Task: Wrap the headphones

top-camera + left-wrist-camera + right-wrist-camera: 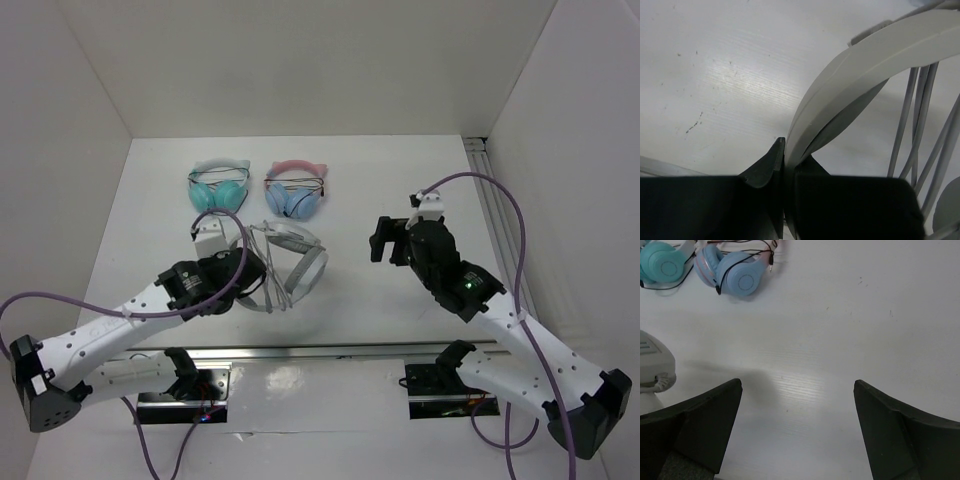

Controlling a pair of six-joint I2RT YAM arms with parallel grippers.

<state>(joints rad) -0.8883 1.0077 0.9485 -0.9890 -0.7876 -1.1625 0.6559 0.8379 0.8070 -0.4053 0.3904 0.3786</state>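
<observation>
Large pale grey headphones [296,262]: wide band [880,55], thin cable [902,130] looped across. Band pinched in left gripper [784,165]; right gripper [798,390] wide open, empty.

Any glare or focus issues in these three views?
Top external: even light, sharp. Left wrist: glare patch on the white table; left gripper a black mass, shut on the large light grey headphones. Right wrist: mild table glare; open right gripper underexposed.

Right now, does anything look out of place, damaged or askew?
Nothing stands out. The left gripper is shut on the band of the headphones, cable strands strung across it; the right gripper hangs open beside them. The teal pair and the blue pair lie side by side at the back.
</observation>
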